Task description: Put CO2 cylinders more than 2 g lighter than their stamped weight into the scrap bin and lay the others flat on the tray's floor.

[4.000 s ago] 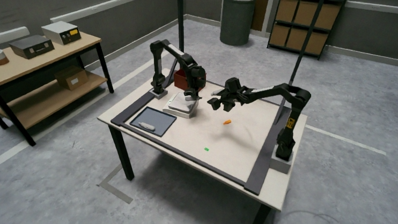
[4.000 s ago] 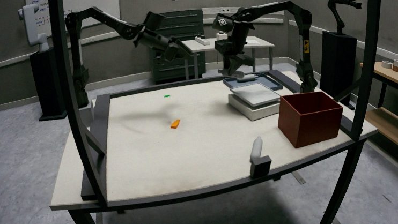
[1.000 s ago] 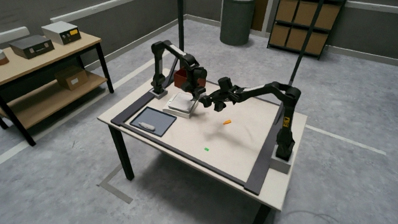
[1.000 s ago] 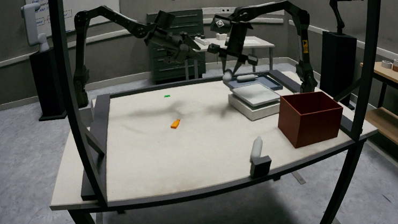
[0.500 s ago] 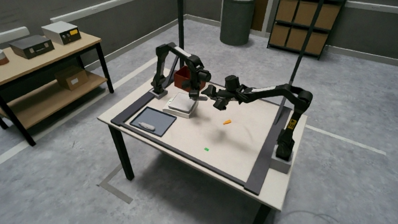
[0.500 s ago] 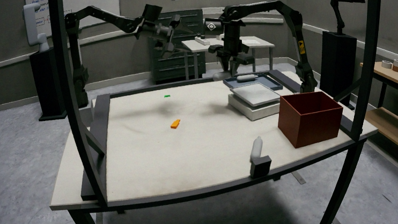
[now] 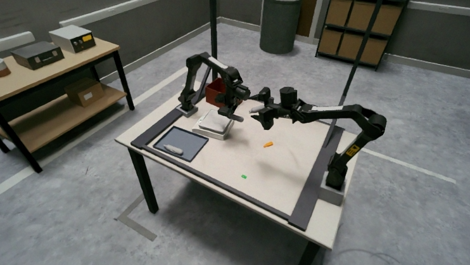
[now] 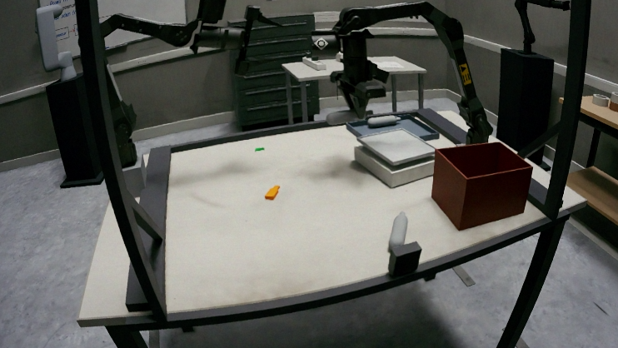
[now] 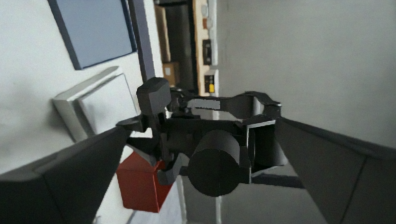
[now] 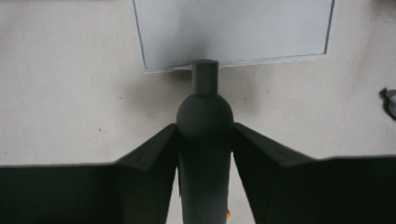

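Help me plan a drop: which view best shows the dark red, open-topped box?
Exterior: the dark red, open-topped box stands unobstructed, opening visible. Top and left wrist show it partly covered; right wrist doesn't show it.

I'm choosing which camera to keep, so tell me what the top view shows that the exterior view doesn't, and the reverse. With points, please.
Only top: the dark green barrel (image 7: 279,28) and shelved cardboard boxes (image 7: 368,15).

Only exterior: the drawer cabinet (image 8: 276,92), whiteboard (image 8: 144,12) and black block (image 8: 406,259) at the table edge.

Both: red bin (image 7: 211,97) (image 8: 447,190), scale (image 7: 213,122) (image 8: 396,146), tray (image 7: 194,141) (image 8: 423,129) with a cylinder (image 7: 173,149) (image 8: 382,121) in it, orange piece (image 7: 268,144) (image 8: 272,192), green piece (image 7: 244,176) (image 8: 259,149), and another cylinder (image 7: 236,117) (image 8: 346,116) in the right arm's fingers.
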`<state>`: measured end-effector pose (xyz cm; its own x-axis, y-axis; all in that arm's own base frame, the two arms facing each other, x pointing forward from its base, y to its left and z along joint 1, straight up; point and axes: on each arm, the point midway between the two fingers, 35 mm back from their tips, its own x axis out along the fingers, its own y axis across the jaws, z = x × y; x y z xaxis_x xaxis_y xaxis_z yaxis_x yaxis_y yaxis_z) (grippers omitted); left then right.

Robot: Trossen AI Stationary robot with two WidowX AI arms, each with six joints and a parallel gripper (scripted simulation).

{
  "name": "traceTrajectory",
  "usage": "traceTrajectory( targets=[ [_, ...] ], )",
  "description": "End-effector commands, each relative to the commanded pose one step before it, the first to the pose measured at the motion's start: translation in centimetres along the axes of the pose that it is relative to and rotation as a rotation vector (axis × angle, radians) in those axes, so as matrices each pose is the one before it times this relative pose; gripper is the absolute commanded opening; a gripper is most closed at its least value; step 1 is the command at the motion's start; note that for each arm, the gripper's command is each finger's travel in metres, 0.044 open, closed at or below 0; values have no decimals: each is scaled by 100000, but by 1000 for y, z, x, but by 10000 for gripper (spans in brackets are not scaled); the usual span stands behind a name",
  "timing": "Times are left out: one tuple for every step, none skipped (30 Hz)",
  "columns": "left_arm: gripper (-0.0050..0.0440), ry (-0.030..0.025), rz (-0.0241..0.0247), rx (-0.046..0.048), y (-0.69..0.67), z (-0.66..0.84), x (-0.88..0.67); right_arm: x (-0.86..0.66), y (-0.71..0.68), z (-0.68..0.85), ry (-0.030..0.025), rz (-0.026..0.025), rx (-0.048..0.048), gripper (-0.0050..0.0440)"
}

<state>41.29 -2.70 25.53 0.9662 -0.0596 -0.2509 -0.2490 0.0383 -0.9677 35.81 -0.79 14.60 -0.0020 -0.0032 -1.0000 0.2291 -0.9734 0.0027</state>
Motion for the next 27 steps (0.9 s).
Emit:
traceTrajectory(
  targets=[
    [440,-1199,-5286,17560,-1198,470,-1715,-1389,93,-411,4200,387,2312,-50],
    [440,-491,-1041,5749,-213,141,-413,53,18,-3,-193,-5,178,-50],
    [440,-519,-955,5435,-191,143,-388,32,7,-3,-111,-29,108,-50],
    [440,-556,-900,5292,-176,148,-376,-2,3,0,-3,-6,66,-50],
    [440,-599,-863,5258,-165,155,-371,-65,3,-2,225,58,40,-50],
    [440,-646,-831,5269,-155,162,-370,-32,3,-7,136,38,22,-50],
    [440,-692,-798,5290,-146,169,-370,-25,0,-5,101,23,11,-50],
    [440,-736,-762,5307,-135,176,-369,-11,-2,-1,39,6,-111,-50],
    [440,-777,-722,5318,-124,181,-368,1,-2,0,-6,-4,-32,-50],
    [440,-816,-681,5331,-113,186,-367,1,-1,0,-6,-2,-5,-50],
    [440,-850,-635,5324,-102,190,-365,1,0,0,-4,0,-1,-50],
    [440,-879,-586,5306,-90,192,-361,1,1,0,-3,3,0,-50],
    [440,0,0,0,0,0,0,0,0,0,0,0,0,-50],
    [440,0,0,0,0,0,0,0,0,0,0,0,0,-50],
    [440,-940,-555,5482,-82,201,-371,0,0,0,-1,0,-4,-50],
    [440,-1002,-519,5671,-72,210,-382,0,0,0,-1,-1,2,-50],
    [440,-1043,-466,5745,-60,214,-385,0,0,0,-1,0,1,-50],
    [440,-1041,-396,5603,-45,209,-373,0,0,0,0,0,1,-50],
    [440,-1011,-322,5338,-32,199,-353,0,0,0,0,0,0,-50],
    [440,-967,-254,5034,-19,187,-331,0,0,0,0,0,0,-50],
    [440,-919,-194,4731,-9,175,-310,0,0,0,0,0,0,-50],
    [440,-1209,-186,6164,-1,225,-401,0,0,0,0,0,0,-50],
    [440,-1077,-102,5450,11,196,-352,0,0,0,0,0,0,-50],
    [440,-861,-40,4345,17,155,-279,0,0,0,0,0,0,-50],
    [440,-719,-4,3629,20,127,-232,0,0,0,0,0,0,-50],
    [440,-634,18,3199,22,111,-204,0,0,0,0,0,0,-50],
    [440,-574,34,2899,23,99,-184,0,0,0,0,0,0,-50]
  ],
)
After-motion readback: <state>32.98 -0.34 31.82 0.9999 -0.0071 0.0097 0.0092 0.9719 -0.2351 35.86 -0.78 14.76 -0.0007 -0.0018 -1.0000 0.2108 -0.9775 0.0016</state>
